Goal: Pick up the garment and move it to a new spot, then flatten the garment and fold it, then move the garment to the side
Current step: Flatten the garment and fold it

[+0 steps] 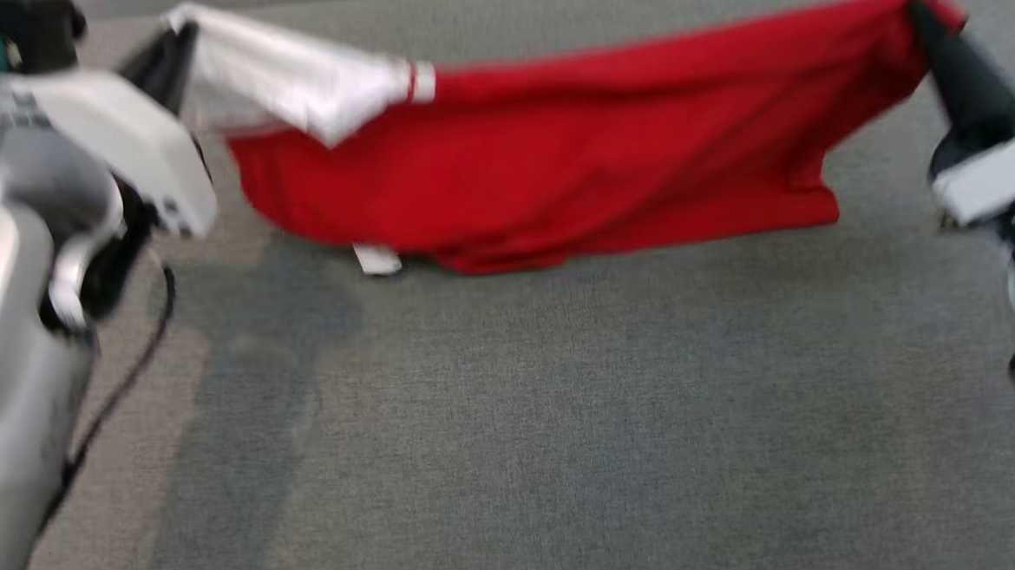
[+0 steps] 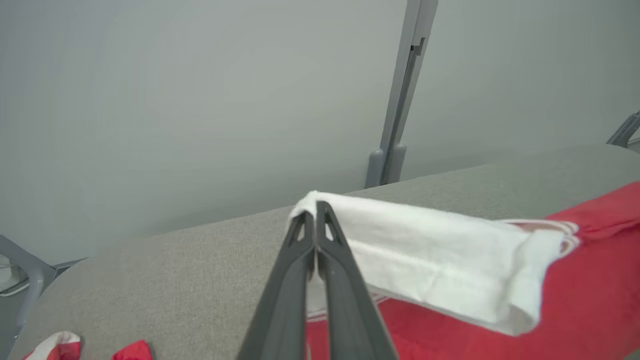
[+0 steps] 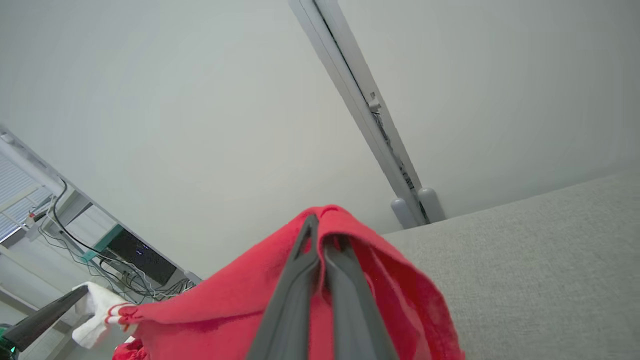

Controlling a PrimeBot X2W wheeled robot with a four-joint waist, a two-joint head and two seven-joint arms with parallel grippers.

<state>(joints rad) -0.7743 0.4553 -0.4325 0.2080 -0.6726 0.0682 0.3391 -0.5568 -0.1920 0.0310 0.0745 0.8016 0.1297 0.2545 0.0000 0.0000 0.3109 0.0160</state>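
The garment (image 1: 553,161) is red with a white sleeve (image 1: 288,79). It hangs stretched between my two grippers above the grey table (image 1: 515,424), its lower edge sagging close to the surface. My left gripper (image 1: 182,33) is shut on the white sleeve's end (image 2: 395,240); in the left wrist view the left gripper (image 2: 315,207) pinches the cloth at its tips. My right gripper (image 1: 923,11) is shut on the red corner at the far right. In the right wrist view, red garment (image 3: 240,305) drapes over both sides of the right gripper (image 3: 320,225).
A grey wall with an upright post (image 2: 400,100) stands behind the table's far edge. A black cable (image 1: 122,383) runs along my left arm. Cluttered equipment and wires (image 3: 125,265) lie off to one side in the right wrist view. Small red-and-white cloth pieces (image 2: 65,347) lie near the table edge.
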